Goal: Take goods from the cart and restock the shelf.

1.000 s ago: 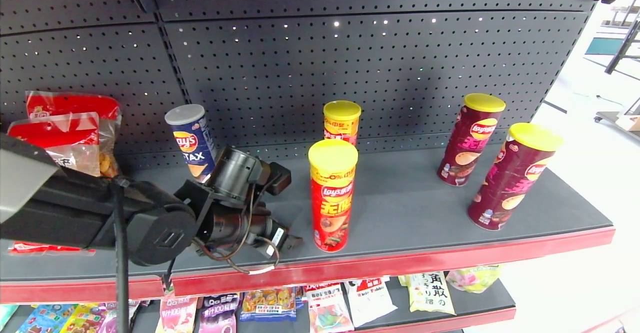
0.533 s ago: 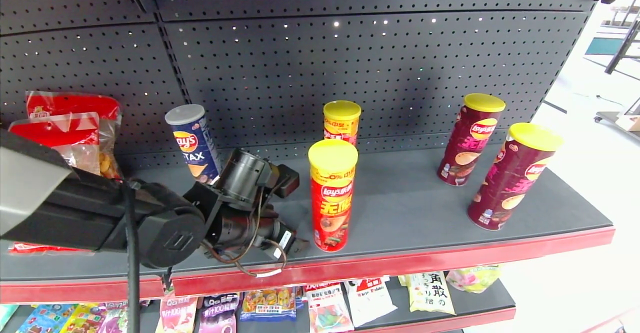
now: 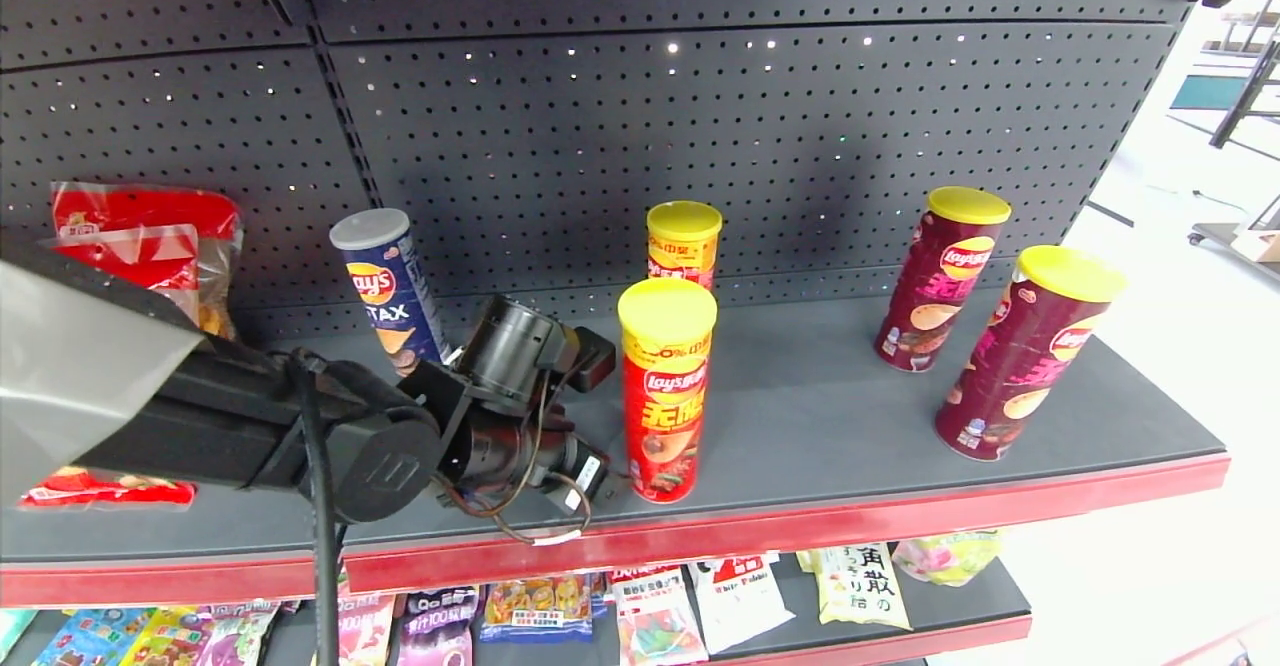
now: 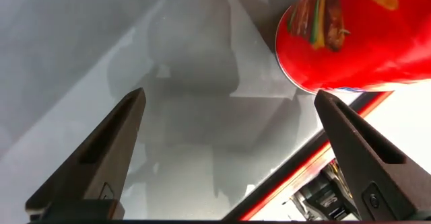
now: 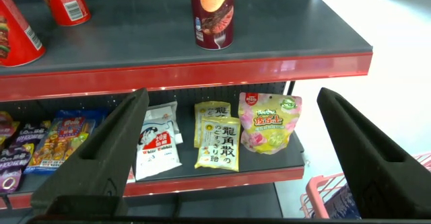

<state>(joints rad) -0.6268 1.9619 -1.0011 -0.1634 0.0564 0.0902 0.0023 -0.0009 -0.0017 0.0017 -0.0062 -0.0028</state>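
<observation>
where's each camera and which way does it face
Head view: on the head, looking down at the shelf of chip cans; left arm at left.
Left wrist view: on that wrist, looking past the open left gripper at the front red can's base.
Right wrist view: on that wrist, facing the shelf edge and snack bags below, past the open right gripper.
Shared: head and left wrist views both show the front red can.

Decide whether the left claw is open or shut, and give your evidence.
Open: the left claw has its fingers wide apart above the shelf, gripping nothing.
</observation>
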